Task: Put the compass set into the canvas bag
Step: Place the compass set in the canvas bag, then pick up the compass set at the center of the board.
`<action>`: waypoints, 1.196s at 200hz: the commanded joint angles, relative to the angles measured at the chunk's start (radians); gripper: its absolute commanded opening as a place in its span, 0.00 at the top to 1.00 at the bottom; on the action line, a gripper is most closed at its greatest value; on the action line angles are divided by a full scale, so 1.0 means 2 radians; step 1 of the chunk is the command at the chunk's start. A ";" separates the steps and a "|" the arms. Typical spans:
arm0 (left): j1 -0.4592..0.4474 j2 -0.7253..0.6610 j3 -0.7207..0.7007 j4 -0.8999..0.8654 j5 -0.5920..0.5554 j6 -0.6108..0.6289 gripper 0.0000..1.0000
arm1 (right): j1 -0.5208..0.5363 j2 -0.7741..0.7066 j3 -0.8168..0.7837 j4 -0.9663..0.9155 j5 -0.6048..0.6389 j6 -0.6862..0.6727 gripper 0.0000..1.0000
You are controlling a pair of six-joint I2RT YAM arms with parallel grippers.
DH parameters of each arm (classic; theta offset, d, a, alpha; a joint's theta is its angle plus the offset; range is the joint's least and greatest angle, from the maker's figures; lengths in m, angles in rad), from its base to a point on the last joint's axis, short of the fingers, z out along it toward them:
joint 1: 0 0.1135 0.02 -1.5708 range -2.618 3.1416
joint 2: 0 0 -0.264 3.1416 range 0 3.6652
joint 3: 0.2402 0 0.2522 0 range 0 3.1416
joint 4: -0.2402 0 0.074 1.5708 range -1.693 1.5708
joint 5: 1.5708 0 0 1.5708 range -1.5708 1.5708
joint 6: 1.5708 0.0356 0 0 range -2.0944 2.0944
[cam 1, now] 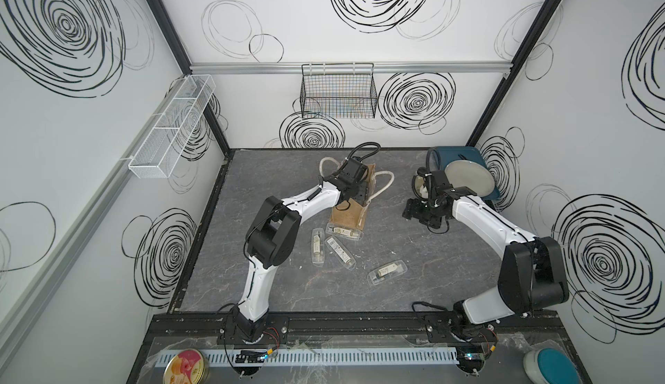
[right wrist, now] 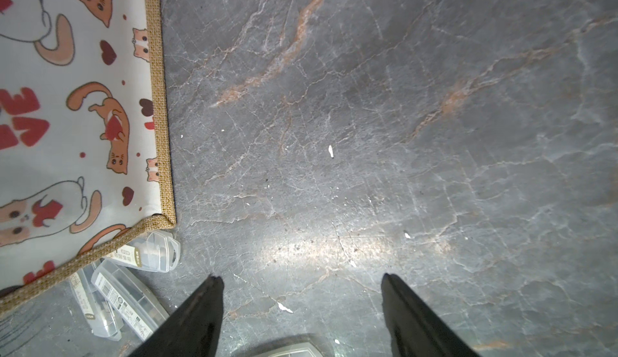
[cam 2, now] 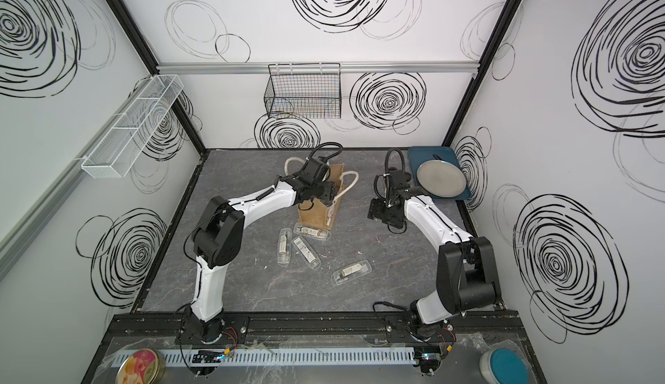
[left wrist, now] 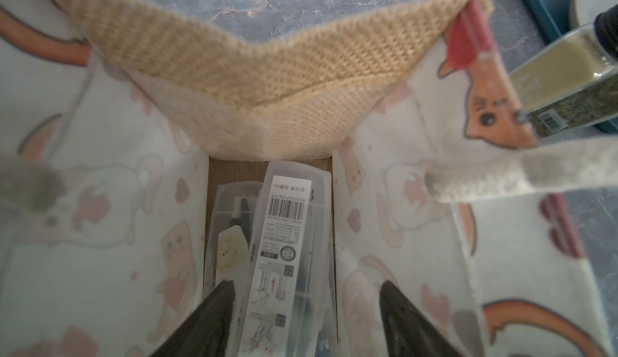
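- The left gripper (left wrist: 307,285) hangs in the mouth of the canvas bag (left wrist: 100,238). Its jaws stand apart on either side of a clear compass set (left wrist: 287,225) without pinching it (so nothing looks held).
- That compass set lies flat on the bag's floor, overlapping a second case (left wrist: 230,225); the narrow floor leaves them room only lengthwise.
- Four more cases (cam 1: 340,252) lie on the table (right wrist: 368,104) just in front of the bag, one against its base, probably for easy reach.
- The right gripper (right wrist: 301,278) hovers wide and empty over bare table beside the bag, likely placed there so as not to crowd the left arm.
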 commanded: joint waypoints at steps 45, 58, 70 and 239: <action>-0.006 -0.138 0.013 -0.050 -0.054 0.012 0.14 | 0.020 -0.002 0.002 0.003 0.009 0.012 0.22; -0.006 -0.183 -0.012 -0.051 -0.058 0.010 0.13 | 0.025 0.002 0.006 -0.001 0.015 0.012 0.22; -0.005 -0.232 -0.042 -0.052 -0.065 0.008 0.12 | 0.026 0.003 0.009 0.000 0.015 0.012 0.22; 0.200 -0.467 -0.352 -0.088 -0.036 0.050 0.05 | 0.069 -0.031 -0.025 0.005 0.044 0.035 0.21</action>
